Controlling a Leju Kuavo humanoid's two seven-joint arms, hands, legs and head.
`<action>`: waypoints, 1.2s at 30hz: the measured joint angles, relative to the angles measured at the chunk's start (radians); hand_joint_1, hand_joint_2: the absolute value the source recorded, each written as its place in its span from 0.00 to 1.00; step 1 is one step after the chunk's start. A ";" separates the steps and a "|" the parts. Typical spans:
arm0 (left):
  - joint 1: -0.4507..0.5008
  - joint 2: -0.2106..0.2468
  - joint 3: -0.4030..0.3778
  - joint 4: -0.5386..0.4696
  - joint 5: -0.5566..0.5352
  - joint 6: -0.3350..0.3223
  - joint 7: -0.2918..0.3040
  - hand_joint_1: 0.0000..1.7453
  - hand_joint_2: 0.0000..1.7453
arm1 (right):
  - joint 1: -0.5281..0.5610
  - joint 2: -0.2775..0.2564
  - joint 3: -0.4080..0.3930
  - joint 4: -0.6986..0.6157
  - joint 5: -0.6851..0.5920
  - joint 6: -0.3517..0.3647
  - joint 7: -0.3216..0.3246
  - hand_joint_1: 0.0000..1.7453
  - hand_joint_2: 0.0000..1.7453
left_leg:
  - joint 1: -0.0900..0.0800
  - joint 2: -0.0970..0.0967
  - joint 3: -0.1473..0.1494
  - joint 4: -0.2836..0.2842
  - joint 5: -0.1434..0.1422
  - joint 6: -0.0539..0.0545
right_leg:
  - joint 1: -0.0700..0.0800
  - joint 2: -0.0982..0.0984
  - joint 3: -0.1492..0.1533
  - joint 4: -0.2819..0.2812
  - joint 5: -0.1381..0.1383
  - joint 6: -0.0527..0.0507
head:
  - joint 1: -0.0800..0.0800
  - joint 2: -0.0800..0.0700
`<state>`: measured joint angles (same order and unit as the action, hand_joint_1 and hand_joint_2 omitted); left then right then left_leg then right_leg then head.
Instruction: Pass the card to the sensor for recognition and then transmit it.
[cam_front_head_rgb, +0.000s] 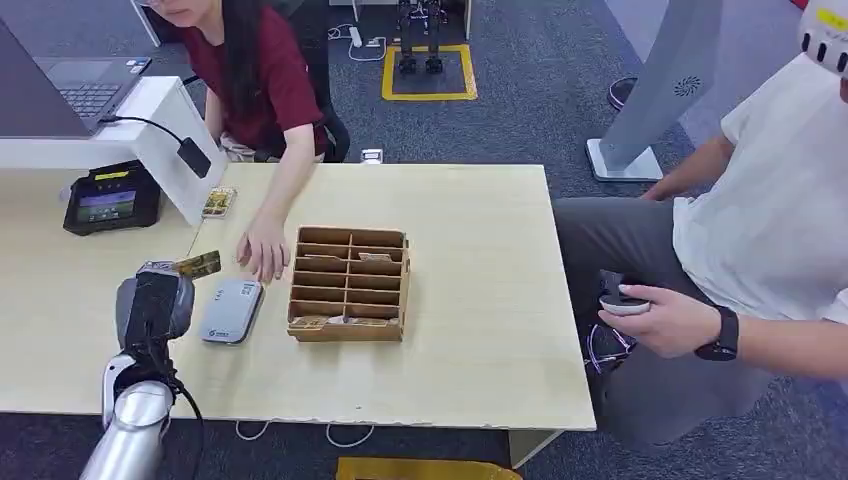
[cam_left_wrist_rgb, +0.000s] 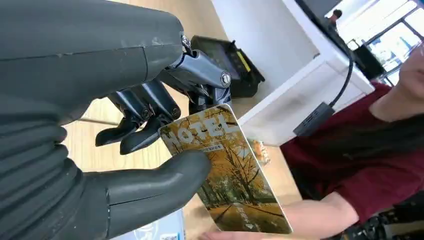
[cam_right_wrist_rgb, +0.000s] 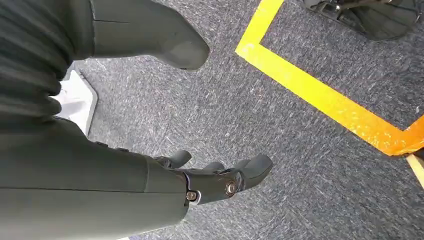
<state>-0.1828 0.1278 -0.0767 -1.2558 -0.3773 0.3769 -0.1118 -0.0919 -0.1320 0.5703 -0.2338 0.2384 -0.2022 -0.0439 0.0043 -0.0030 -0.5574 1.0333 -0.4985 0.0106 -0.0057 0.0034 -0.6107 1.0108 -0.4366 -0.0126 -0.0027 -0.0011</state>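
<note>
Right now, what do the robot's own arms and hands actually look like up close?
The left arm is a silver metal tube with a thin black cable looping beside it. The left hand has a grey ribbed cover at the wrist, a thick grey thumb and darker slim fingers joined by shiny metal pins. The right hand has the same grey cover, thumb and dark fingers.
</note>
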 joint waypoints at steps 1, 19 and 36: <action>0.002 0.000 0.002 -0.006 0.000 0.000 0.000 1.00 1.00 | 0.000 0.000 -0.001 0.000 0.000 0.000 0.000 0.00 1.00 | 0.000 0.000 0.000 0.000 0.000 0.000 | 0.000 0.000 0.000 0.000 0.000 0.000 | 0.000 0.000; 0.000 0.030 -0.005 0.069 -0.113 -0.128 0.146 1.00 1.00 | -0.008 0.000 -0.007 -0.001 0.023 0.011 0.014 0.00 1.00 | 0.000 0.001 0.000 0.000 0.000 0.000 | 0.000 0.000 -0.001 0.000 0.000 0.000 | 0.000 0.000; -0.032 0.034 -0.022 0.163 -0.108 -0.169 0.170 1.00 1.00 | -0.015 0.004 -0.013 -0.002 0.047 0.016 0.022 0.00 1.00 | 0.000 0.001 -0.001 0.000 0.000 0.000 | 0.000 0.000 -0.002 0.000 0.000 0.000 | 0.000 0.000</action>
<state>-0.2151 0.1614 -0.0984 -1.0930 -0.4852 0.2075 0.0580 -0.1067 -0.1278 0.5577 -0.2358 0.2850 -0.1861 -0.0217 0.0042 -0.0023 -0.5580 1.0333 -0.4984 0.0106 -0.0057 0.0036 -0.6122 1.0109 -0.4364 -0.0127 -0.0027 -0.0011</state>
